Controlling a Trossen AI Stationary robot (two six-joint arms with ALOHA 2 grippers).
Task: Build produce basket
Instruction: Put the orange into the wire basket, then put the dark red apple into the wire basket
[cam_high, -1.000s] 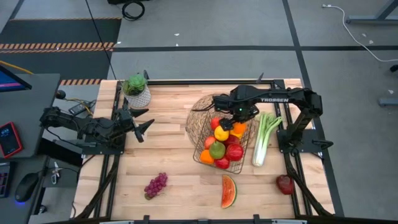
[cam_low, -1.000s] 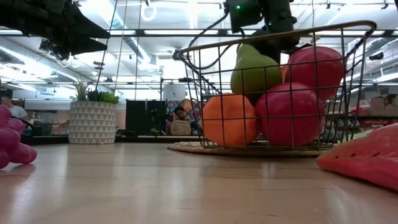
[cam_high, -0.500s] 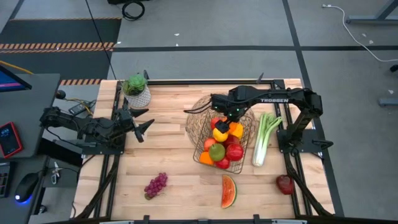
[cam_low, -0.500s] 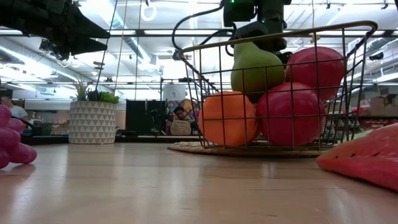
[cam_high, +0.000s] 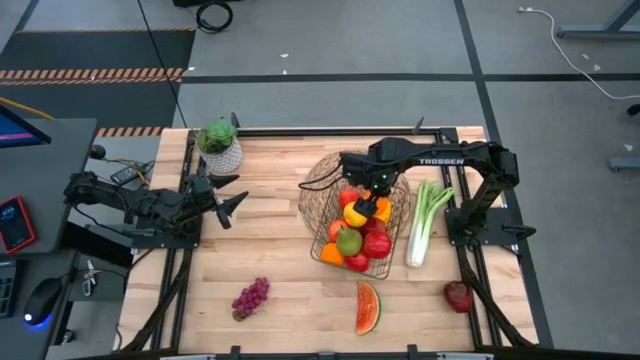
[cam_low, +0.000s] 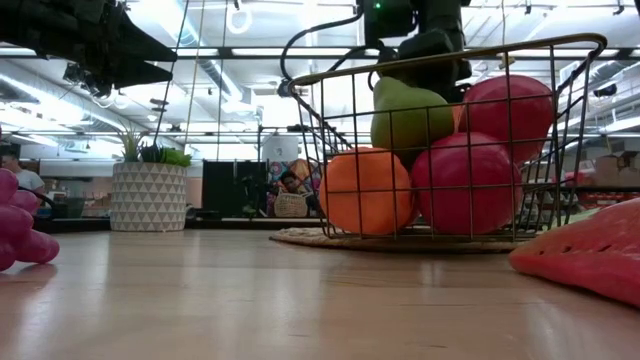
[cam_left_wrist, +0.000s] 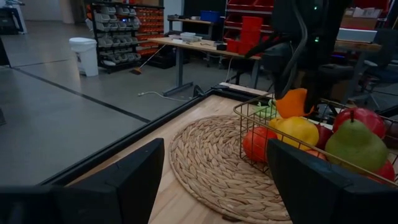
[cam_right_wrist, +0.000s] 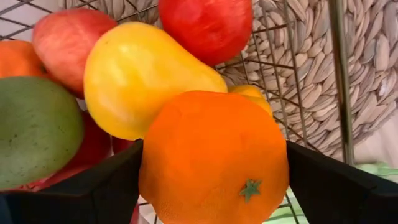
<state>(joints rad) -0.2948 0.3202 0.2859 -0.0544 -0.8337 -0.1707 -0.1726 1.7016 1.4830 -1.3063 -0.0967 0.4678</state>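
- My right end effector (cam_high: 368, 207) hangs inside the basket (cam_high: 318, 190), which lies on a woven mat at the middle-right of the worktop (cam_high: 270, 250); its fingers are clamped on an orange (cam_right_wrist: 214, 158), held just above the pile.
- Already in the basket, as I judge it: a yellow pear-shaped fruit (cam_right_wrist: 146, 84), a green pear (cam_low: 410, 118), red apples (cam_low: 468, 185), another orange (cam_low: 366, 190); the pile reaches close to the rim, so most of the job looks done.
- Left outside, by my count: the celery stalk (cam_high: 425, 222) just right of the basket; the watermelon slice (cam_high: 368, 306) near the front edge; the purple grapes (cam_high: 250, 297) front-left, well apart from the basket; a red fruit (cam_high: 459, 296) at the front-right corner.
- The step in hand is letting this orange down onto the pile; the release is not yet made.
- My left end effector (cam_high: 225, 196) waits at the far-left of the worktop, near the potted plant (cam_high: 220, 146); its fingers stand apart and hold nothing.
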